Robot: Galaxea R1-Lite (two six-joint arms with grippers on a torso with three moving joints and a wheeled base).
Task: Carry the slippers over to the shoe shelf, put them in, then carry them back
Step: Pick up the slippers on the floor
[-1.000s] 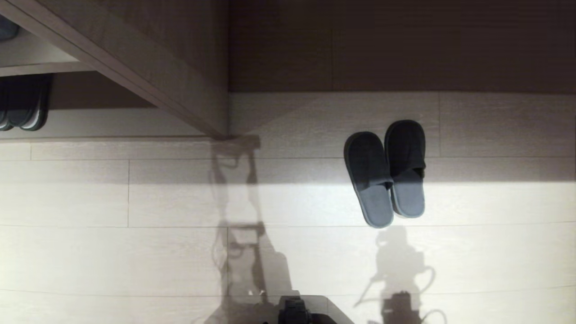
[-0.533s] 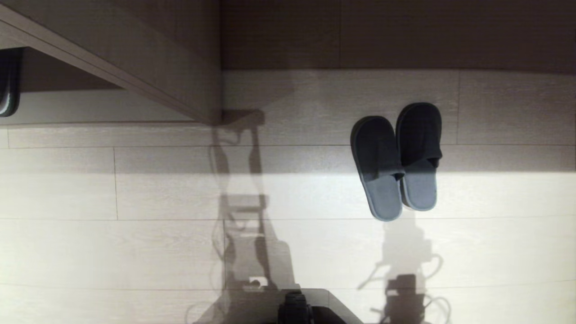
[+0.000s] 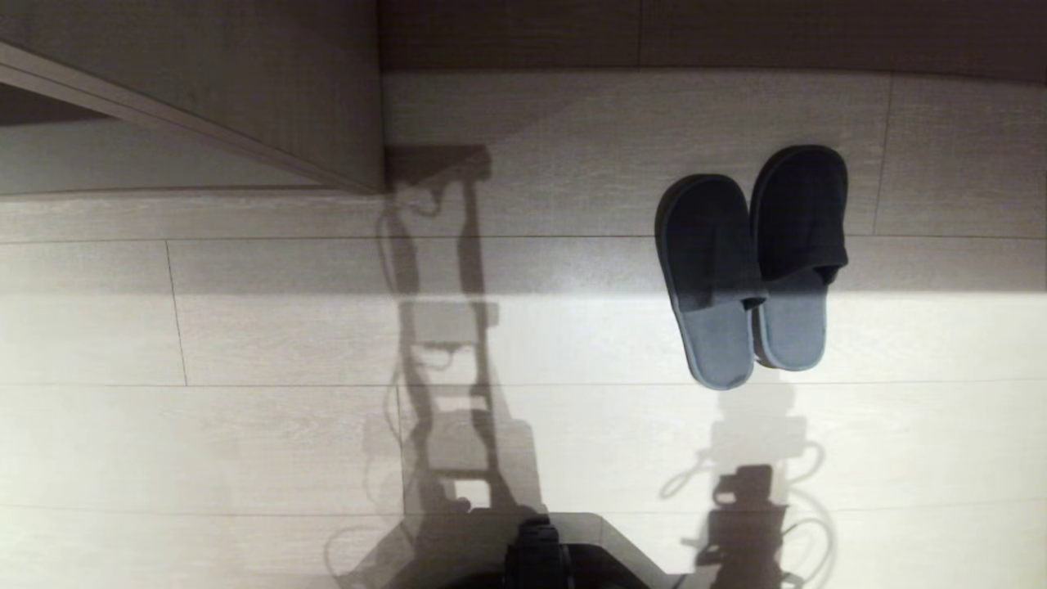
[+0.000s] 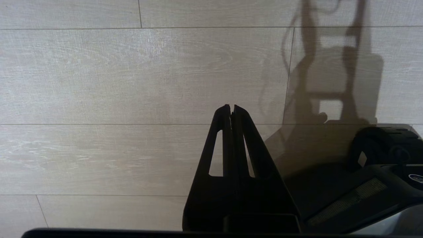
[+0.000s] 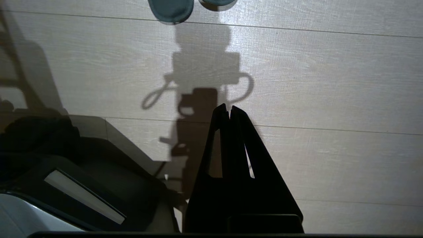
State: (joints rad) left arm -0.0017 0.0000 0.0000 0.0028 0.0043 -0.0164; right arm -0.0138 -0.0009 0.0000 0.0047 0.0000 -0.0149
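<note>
The slippers (image 3: pixel 712 270), a slate-grey pair, lie side by side on the pale floor at the right of the head view, toes pointing away from me. Their heel ends (image 5: pixel 171 10) show at the edge of the right wrist view, well ahead of my right gripper (image 5: pixel 229 108), which hangs shut and empty over the floor. My left gripper (image 4: pixel 231 107) is also shut and empty above bare floor planks. The shoe shelf (image 3: pixel 245 98) stands at the upper left, showing its upright panel and raised base board (image 3: pixel 123 172). Neither gripper is in the head view.
A dark wall panel (image 3: pixel 654 33) runs along the back behind the slippers. My own dark base (image 3: pixel 536 560) sits at the bottom middle, and the robot's shadow falls across the floor planks between shelf and slippers.
The head view has shifted: shelf and slippers slid towards the picture's top, the slippers look larger, and the shoes in the shelf have left the frame. The things themselves lie still.
</note>
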